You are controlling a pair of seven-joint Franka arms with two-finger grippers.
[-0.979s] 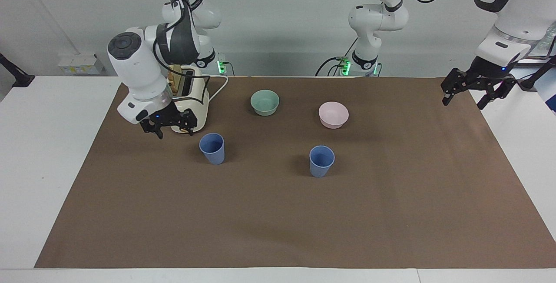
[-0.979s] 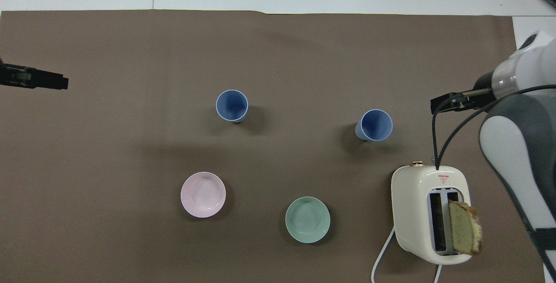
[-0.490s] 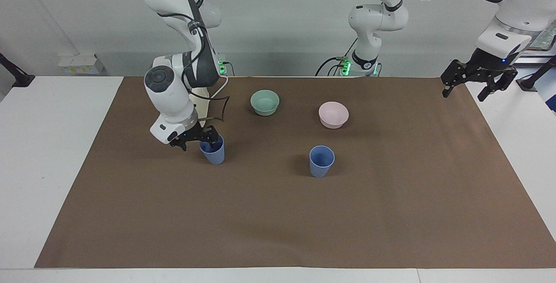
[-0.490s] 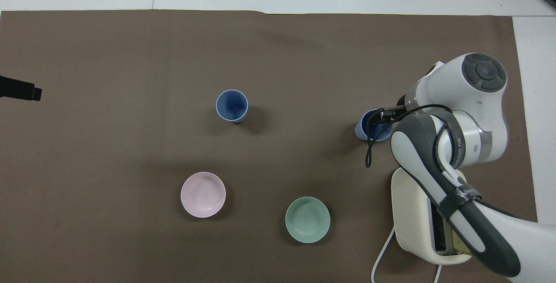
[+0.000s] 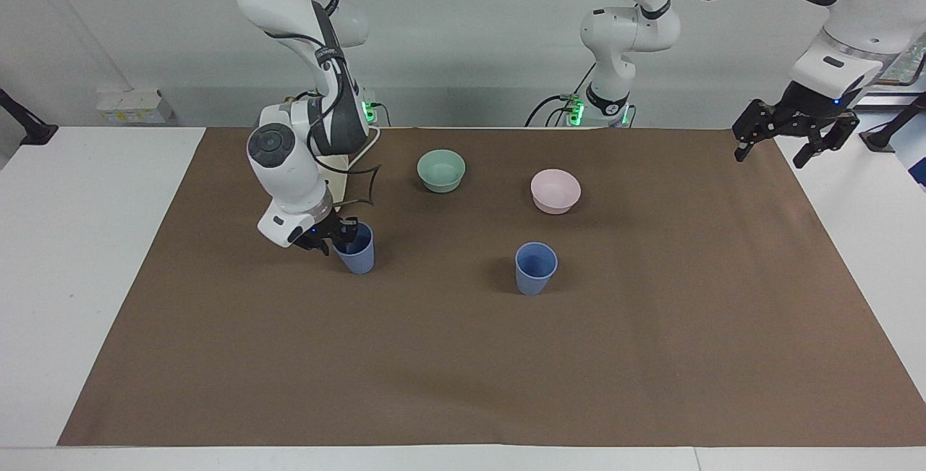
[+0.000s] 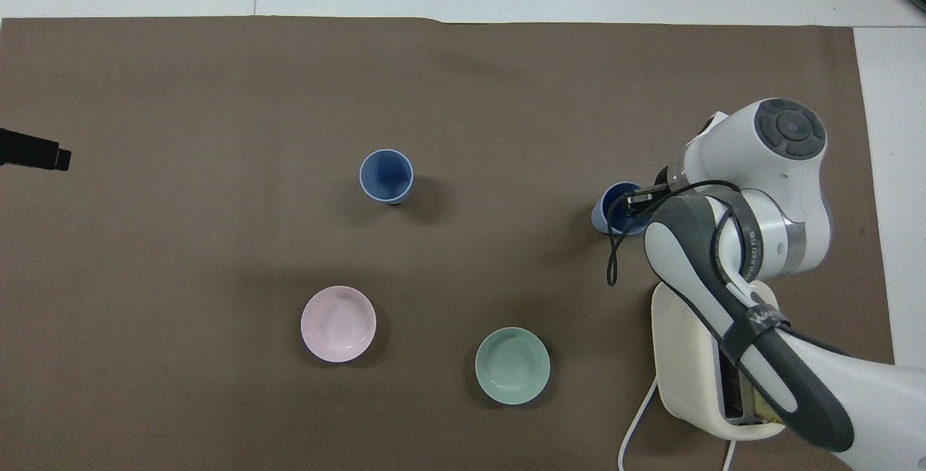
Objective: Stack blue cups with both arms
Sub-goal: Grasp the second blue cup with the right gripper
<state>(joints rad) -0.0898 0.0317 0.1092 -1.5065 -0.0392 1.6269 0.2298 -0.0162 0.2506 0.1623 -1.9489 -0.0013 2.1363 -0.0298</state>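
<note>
Facing view: the right gripper (image 5: 340, 237) has swung away from beside the toaster (image 5: 334, 176) and come down onto the blue cup (image 5: 355, 247) at the right arm's end of the worktop (image 5: 463, 355). A second ago its jaws were wide; now they have drawn in on the cup's rim, one finger seemingly inside the mouth and one outside. The cup stands upright on the brown mat, not lifted, so I judge the grasp just made and the carry about to start. The second blue cup (image 5: 536, 268) stands upright and untouched near the middle of the mat, well apart from the first. The left gripper (image 5: 788, 139) hangs with jaws spread and empty over the mat's edge at the left arm's end, and has risen only slightly; that arm waits.

Overhead view: the right arm covers much of the toaster (image 6: 687, 355) and part of the held cup (image 6: 615, 209), where the gripper's tip sits at the rim. The second cup (image 6: 387, 175) is open to view, its mouth clear for receiving the other. The pink bowl (image 6: 338, 323) and the mint-green bowl (image 6: 512, 365) lie nearer the robots than both cups, off the line between them, so nothing seems to block a straight carry. The toaster's cord trails close to the arm and might snag.
</note>
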